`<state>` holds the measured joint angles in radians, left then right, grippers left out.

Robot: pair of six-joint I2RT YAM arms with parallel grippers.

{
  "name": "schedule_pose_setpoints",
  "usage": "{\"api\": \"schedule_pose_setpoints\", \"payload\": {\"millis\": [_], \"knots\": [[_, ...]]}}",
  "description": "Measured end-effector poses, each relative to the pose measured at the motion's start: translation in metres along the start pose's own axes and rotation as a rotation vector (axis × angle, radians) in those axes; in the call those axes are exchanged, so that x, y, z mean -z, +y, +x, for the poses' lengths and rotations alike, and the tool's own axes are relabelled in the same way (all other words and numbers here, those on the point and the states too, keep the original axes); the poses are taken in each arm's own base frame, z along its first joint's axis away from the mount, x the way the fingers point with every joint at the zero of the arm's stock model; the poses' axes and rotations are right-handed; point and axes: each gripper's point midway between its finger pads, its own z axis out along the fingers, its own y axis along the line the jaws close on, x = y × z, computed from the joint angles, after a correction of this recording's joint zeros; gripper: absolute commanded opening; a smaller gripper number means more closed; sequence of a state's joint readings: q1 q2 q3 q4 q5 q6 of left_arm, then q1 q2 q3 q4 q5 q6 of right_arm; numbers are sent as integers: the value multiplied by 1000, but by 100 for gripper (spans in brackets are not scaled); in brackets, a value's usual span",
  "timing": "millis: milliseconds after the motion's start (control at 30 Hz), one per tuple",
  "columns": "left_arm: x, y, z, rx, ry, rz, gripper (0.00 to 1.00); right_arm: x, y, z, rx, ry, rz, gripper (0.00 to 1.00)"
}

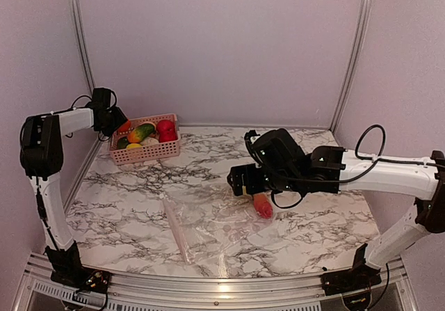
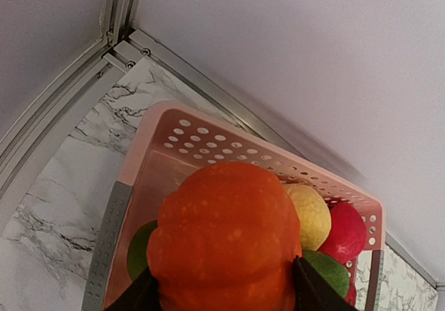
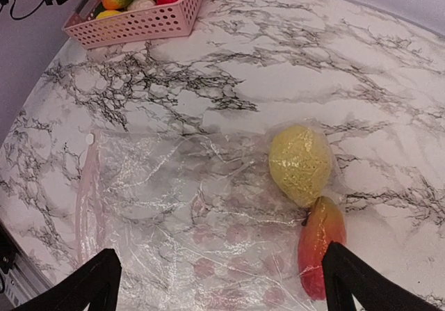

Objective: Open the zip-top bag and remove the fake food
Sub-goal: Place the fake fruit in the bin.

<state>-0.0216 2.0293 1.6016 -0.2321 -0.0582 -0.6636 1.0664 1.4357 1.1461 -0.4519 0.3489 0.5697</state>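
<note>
Pumpkin clenched by left gripper above one basket; right gripper gapes over one bag holding two: yellow fruit, red fruit.

1 pink basket, 1 zip-top bag plus 2 fake foods well apart from it, 1 pumpkin above it, more inside

The left arm stands upright from its base at the lower left of the top view, bends at the upper left, and reaches right with a short forearm. The left tool is part-closed, its fingers clamping an orange fake food from both sides. The right arm rises at the lower right and stretches left to mid-frame. The right tool points down, jaws spread wide with nothing gripped.
</note>
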Motion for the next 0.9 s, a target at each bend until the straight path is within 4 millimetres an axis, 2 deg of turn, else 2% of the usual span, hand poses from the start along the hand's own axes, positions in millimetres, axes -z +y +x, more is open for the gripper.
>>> {"api": "schedule_pose_setpoints", "payload": {"millis": [167, 300, 467, 567, 700, 900], "knots": [[-27, 9, 11, -12, 59, -30, 49, 3, -3, 2, -3, 7, 7, 99], [-38, 11, 17, -20, 91, -39, 70, 4, -5, 4, -2, 11, 11, 99], [-36, 8, 17, -35, 106, -34, 92, 4, -7, 7, -1, 17, 18, 99], [-35, 7, 17, -45, 110, -30, 97, 4, -7, 7, -1, 17, 18, 99], [-30, 5, 17, -50, 114, -21, 98, 4, -7, 6, -1, 16, 17, 99], [6, -3, 12, -37, 101, 26, 99, 4, -7, 6, 1, 16, 17, 99]]}}
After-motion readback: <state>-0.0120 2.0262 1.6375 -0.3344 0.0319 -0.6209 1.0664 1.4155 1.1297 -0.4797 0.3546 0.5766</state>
